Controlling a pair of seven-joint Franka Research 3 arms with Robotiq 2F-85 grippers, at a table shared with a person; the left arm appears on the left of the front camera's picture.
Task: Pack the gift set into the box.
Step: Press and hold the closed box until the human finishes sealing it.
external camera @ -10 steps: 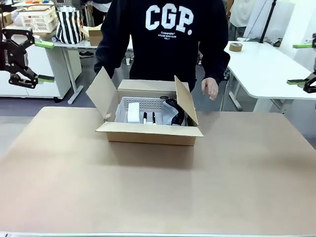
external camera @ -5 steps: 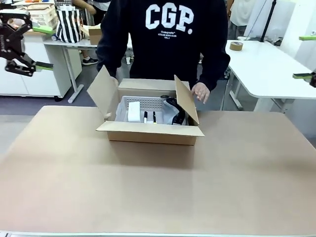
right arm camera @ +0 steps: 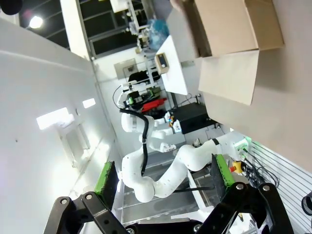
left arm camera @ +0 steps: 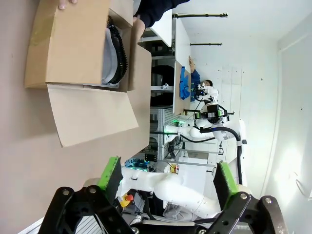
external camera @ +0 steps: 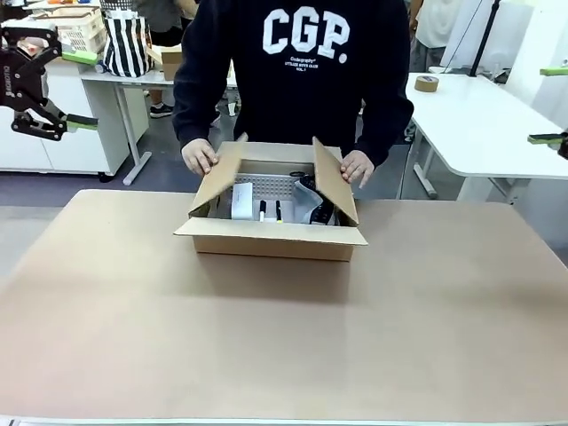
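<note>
The brown cardboard box [external camera: 271, 240] stands at the far middle of the table, top open. Inside lie a white packet [external camera: 241, 200], two pens [external camera: 270, 211] and a black item [external camera: 315, 201] on a grey liner. The person holds both side flaps: one hand [external camera: 199, 158] tilts the left flap inward, the other hand [external camera: 358, 166] rests on the right flap. My left gripper [external camera: 69, 87] hangs open high at the far left, away from the box. My right gripper [external camera: 552, 104] is open at the right edge. The wrist views show the box [left arm camera: 83, 53] [right arm camera: 239, 24] far beyond each open gripper [left arm camera: 168, 183] [right arm camera: 161, 180].
The table's near half is bare brown surface [external camera: 284, 346]. A white table with a tape roll [external camera: 425, 83] stands at the back right. At the back left stand a striped bag [external camera: 124, 44], a basket [external camera: 67, 31] and a small carton [external camera: 169, 62].
The person's hands came onto the two side flaps, and the left flap has swung inward over the box. Both grippers rose a little and stayed open.
</note>
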